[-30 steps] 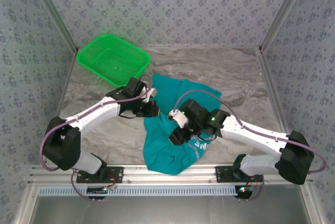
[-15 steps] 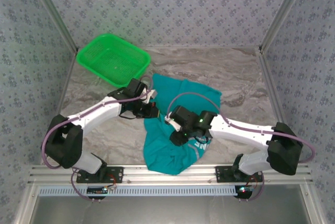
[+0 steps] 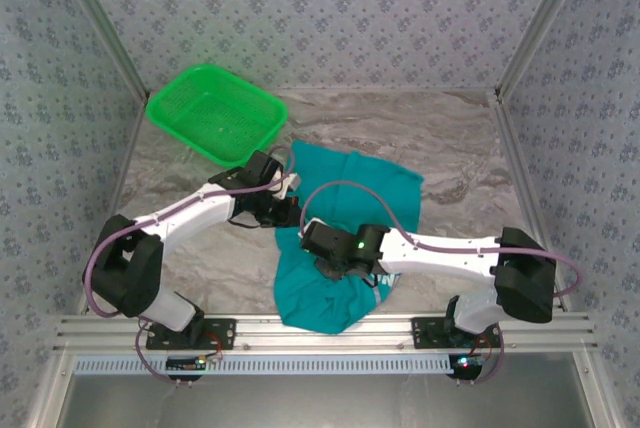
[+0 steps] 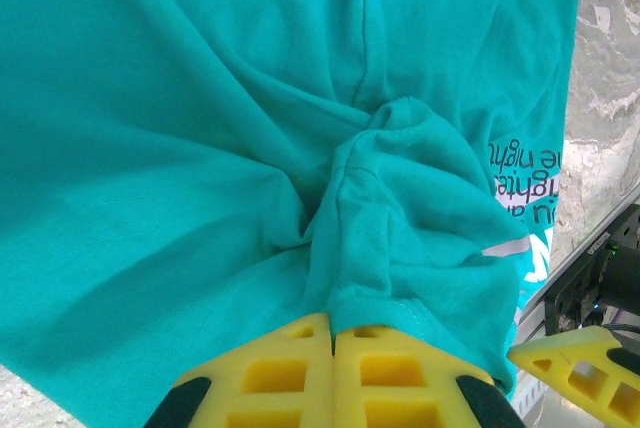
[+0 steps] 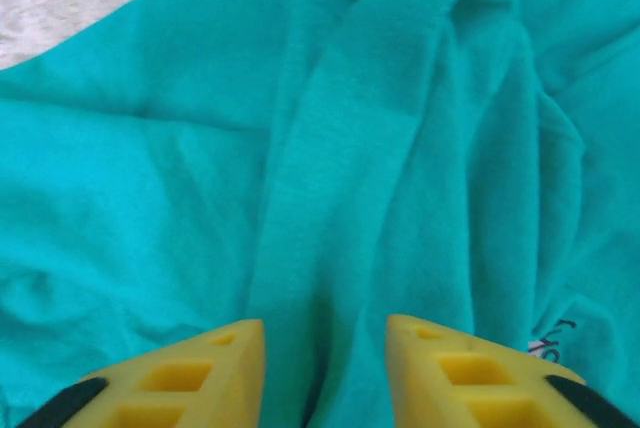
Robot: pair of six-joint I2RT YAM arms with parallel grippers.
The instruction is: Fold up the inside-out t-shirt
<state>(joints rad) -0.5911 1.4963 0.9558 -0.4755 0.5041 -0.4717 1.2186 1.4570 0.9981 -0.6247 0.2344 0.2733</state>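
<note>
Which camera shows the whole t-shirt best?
The top external view: the t-shirt lies crumpled, most of its outline visible. The left wrist view shows a bunched fold and some lettering; the right wrist view shows close-up folds.

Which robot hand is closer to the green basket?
Left. The left gripper pinches the t-shirt just in front of the green basket; the right gripper is farther toward the front edge, over the middle of the cloth.
</note>
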